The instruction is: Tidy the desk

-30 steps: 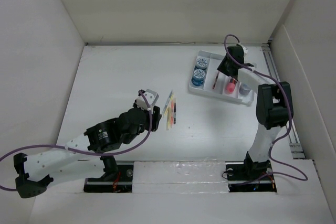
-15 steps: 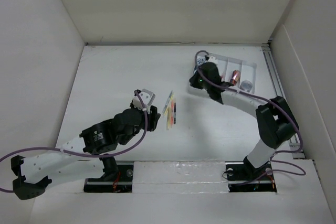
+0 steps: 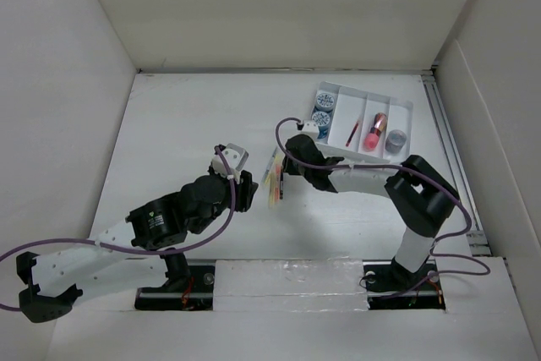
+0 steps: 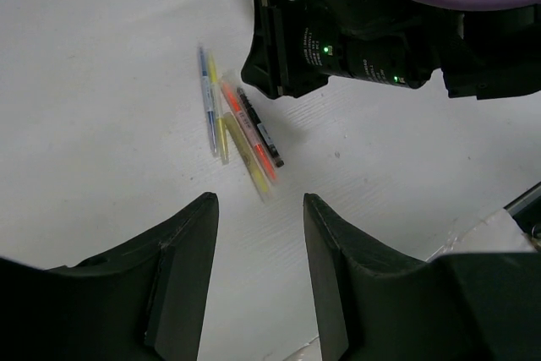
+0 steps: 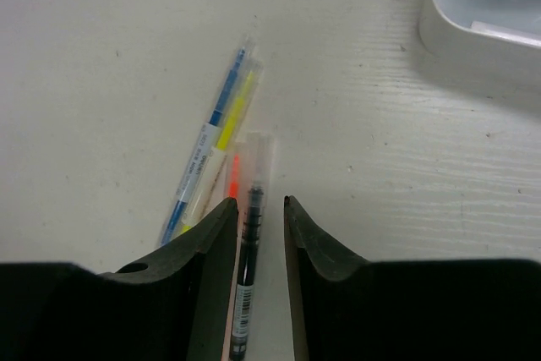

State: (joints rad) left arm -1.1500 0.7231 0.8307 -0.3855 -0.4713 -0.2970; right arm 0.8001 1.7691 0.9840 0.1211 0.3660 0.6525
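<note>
Counting five pens (image 4: 241, 128) bunched mid-desk (image 3: 186, 116) from my left wrist view; the top view smears them together. My right gripper (image 5: 258, 205) is barely open, straddling the black pen (image 5: 247, 251) without gripping it. The left gripper (image 4: 258, 209) is partly open and empty. Tray (image 3: 365, 94) holds two blue jars (image 3: 325, 100). The matte white desk runs out to white walls (image 3: 279, 6).
</note>
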